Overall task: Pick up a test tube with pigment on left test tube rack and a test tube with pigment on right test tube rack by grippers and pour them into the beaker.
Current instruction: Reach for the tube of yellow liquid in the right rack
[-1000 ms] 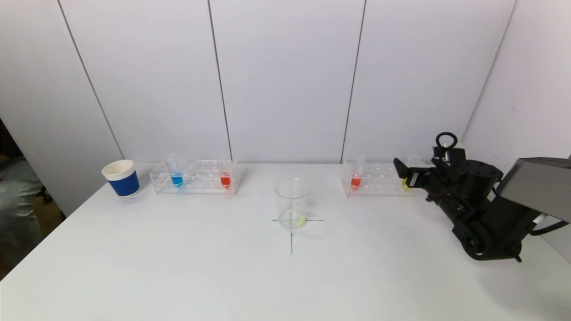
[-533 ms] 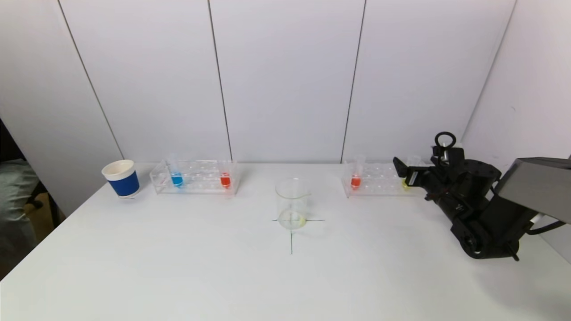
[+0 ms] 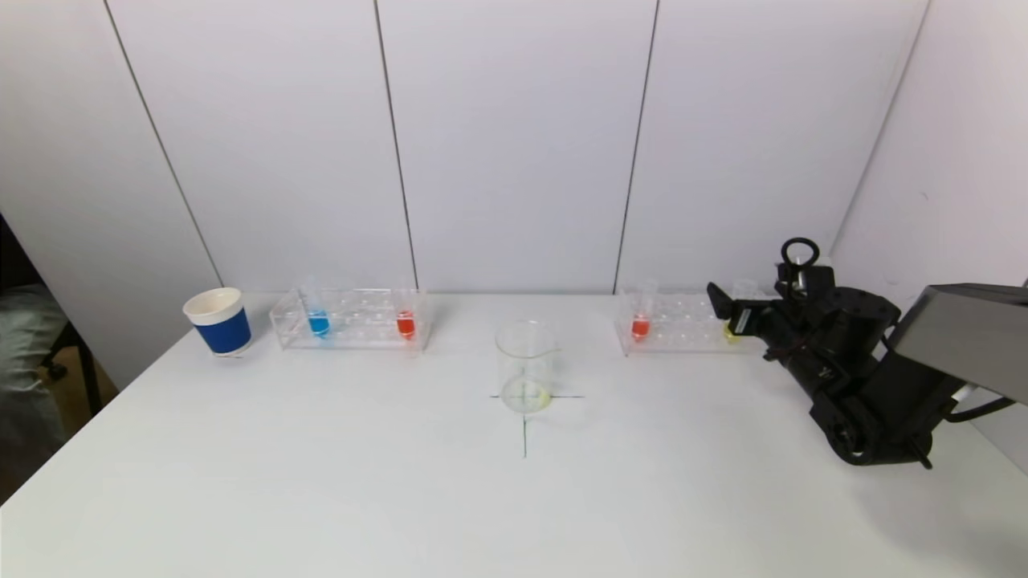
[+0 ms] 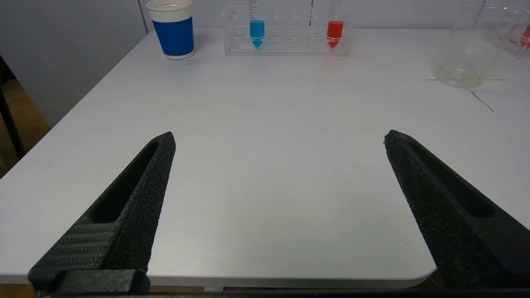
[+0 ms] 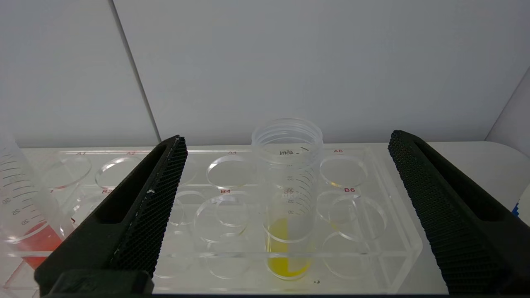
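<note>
Bench (image 3: pixel 321 482) before us carries two clear racks with a beaker (image 3: pixel 526 365) between them. Our right claw (image 5: pixel 285 142) stands wide, empty, at the right rack (image 3: pixel 683 325), its yellow tube (image 5: pixel 287 198) upright between the fingers, untouched. Our left claw (image 4: pixel 279 138) gapes wide over the near bench edge, well apart from the left rack (image 4: pixel 285 31).

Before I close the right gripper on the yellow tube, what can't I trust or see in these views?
- Left gripper: outside the head view.
- Yellow tube: in the head view, mostly hidden behind the right gripper.
- Red tube in the right rack: cut by the right wrist view's edge.
- Beaker: contents too faint to judge.
</note>
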